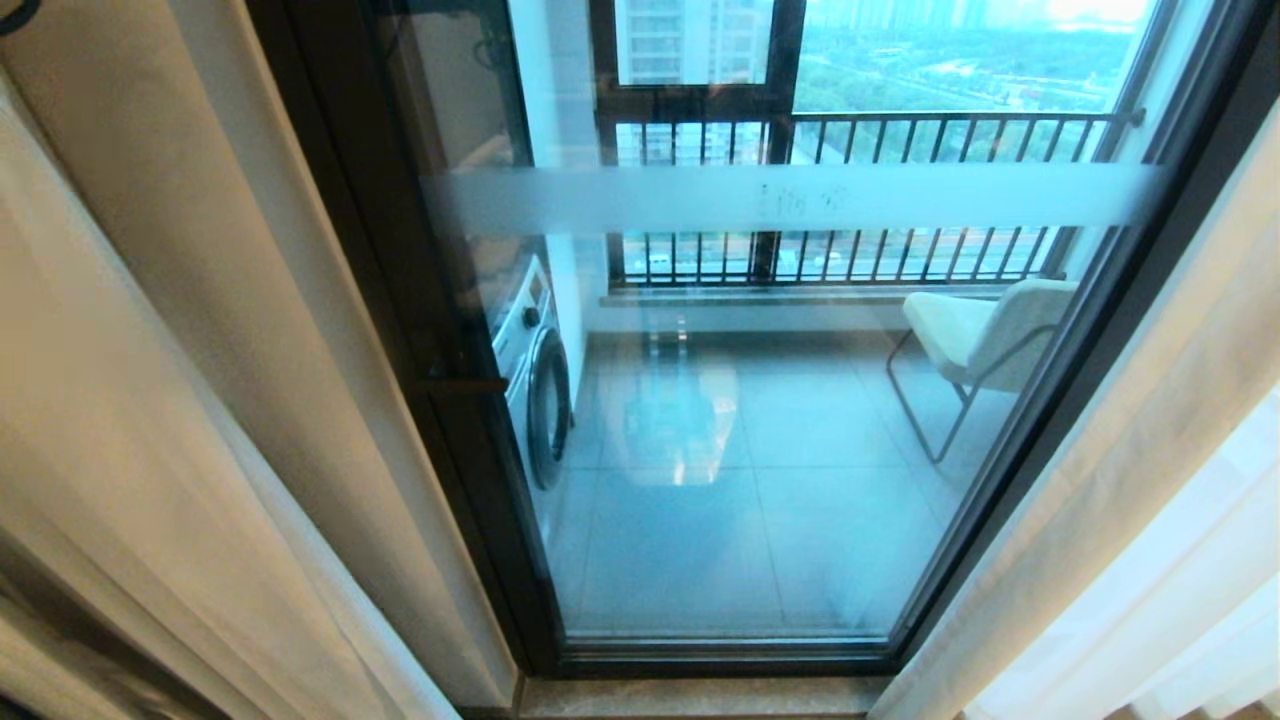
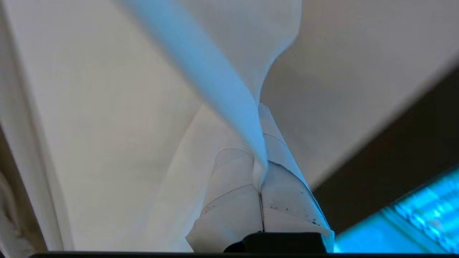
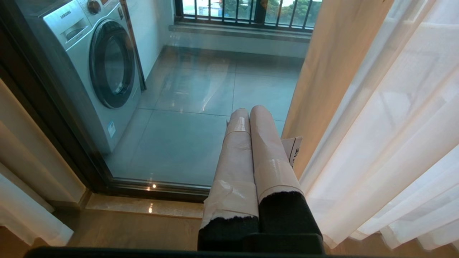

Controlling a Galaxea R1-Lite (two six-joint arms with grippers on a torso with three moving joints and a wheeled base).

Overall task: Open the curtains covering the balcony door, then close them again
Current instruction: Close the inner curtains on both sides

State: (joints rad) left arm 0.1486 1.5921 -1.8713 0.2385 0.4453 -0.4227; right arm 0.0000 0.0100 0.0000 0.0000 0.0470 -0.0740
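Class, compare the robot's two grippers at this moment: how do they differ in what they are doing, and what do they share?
The left gripper is pinching a fold of curtain; the right gripper holds nothing. The left gripper is surrounded by fabric; the right gripper hangs in front of the door, beside the right curtain without touching it. Both have taped fingers, pressed shut.
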